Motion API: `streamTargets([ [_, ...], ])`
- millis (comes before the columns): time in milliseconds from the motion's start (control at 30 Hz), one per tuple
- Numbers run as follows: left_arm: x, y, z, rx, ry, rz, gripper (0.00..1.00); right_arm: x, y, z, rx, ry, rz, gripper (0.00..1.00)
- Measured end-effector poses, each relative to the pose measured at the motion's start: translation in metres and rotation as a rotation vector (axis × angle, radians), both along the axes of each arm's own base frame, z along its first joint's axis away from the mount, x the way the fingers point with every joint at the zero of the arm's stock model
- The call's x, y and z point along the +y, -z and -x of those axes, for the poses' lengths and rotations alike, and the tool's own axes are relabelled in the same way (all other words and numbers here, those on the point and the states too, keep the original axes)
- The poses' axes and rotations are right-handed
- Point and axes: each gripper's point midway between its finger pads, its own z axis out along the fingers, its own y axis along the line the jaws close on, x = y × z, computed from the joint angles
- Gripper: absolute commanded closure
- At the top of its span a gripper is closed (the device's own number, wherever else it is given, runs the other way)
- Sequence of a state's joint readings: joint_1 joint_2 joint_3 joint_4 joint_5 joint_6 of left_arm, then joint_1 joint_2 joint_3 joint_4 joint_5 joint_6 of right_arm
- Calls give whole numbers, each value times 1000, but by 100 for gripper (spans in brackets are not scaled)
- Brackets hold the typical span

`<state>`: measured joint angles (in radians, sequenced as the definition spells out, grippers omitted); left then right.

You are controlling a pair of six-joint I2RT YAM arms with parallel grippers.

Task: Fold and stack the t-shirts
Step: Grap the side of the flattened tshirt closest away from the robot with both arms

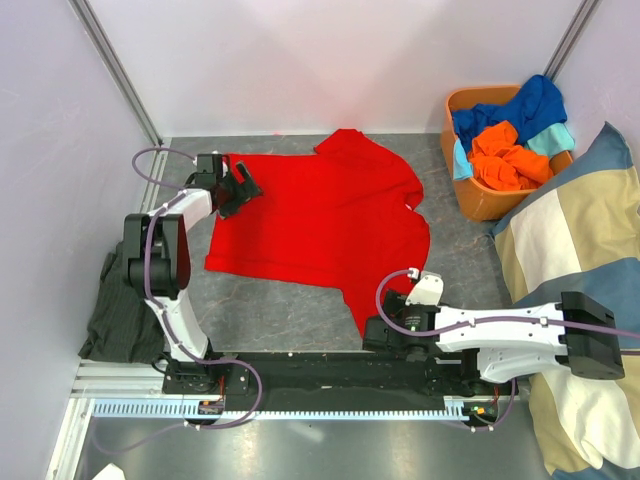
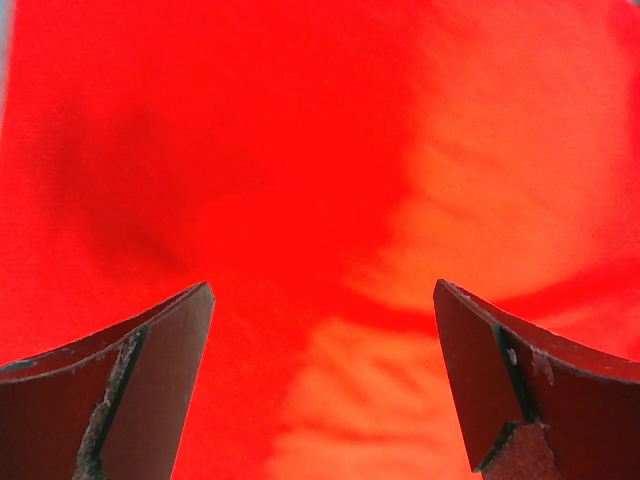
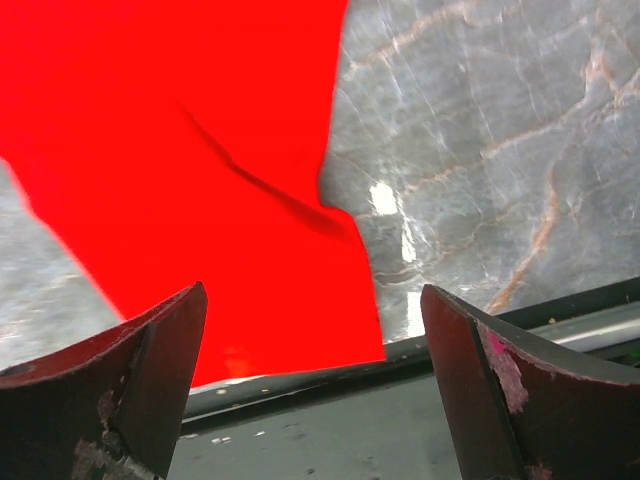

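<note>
A red t-shirt [image 1: 320,215] lies spread flat in the middle of the table, one sleeve reaching toward the near edge. My left gripper [image 1: 243,190] hovers over the shirt's left edge. Its jaws are open and empty, and red fabric [image 2: 320,150] fills the left wrist view under the gripper [image 2: 322,290]. My right gripper [image 1: 368,336] is open and empty just above the near sleeve's end. In the right wrist view the gripper [image 3: 314,292] faces the sleeve [image 3: 200,150]. Orange [image 1: 505,160], royal blue [image 1: 525,105] and teal [image 1: 553,138] shirts lie bunched in a basket.
The orange basket [image 1: 478,208] stands at the back right. A big blue-and-beige checked cushion [image 1: 575,250] lies along the right side. A dark garment [image 1: 125,310] sits at the near left. The black base rail [image 3: 300,390] borders the grey marbled table [image 3: 500,150].
</note>
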<state>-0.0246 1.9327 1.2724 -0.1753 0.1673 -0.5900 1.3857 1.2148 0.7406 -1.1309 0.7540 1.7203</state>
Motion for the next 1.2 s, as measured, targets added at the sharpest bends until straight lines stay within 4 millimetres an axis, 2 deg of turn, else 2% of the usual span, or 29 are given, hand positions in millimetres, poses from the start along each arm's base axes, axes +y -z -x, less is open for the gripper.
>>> streamTargets([
  [200, -32, -65, 17, -155, 70, 53, 0, -8, 23, 11, 56, 3, 20, 4],
  [333, -44, -88, 25, -220, 101, 73, 0, -10, 34, 17, 79, 9, 22, 5],
  [500, -57, -84, 31, -212, 129, 91, 0, -9, 49, 23, 103, 21, 27, 8],
  [700, -68, -85, 35, -208, 157, 114, 0, -10, 58, 26, 107, 36, 2, 18],
  [900, -69, -84, 36, -202, 158, 121, 0, -14, 58, 28, 106, 47, -15, 31],
  [1000, -69, -83, 37, -199, 157, 122, 0, -14, 58, 29, 106, 44, -12, 43],
  [1200, -69, -82, 37, -198, 157, 121, 0, -13, 58, 30, 108, 41, -20, 60],
])
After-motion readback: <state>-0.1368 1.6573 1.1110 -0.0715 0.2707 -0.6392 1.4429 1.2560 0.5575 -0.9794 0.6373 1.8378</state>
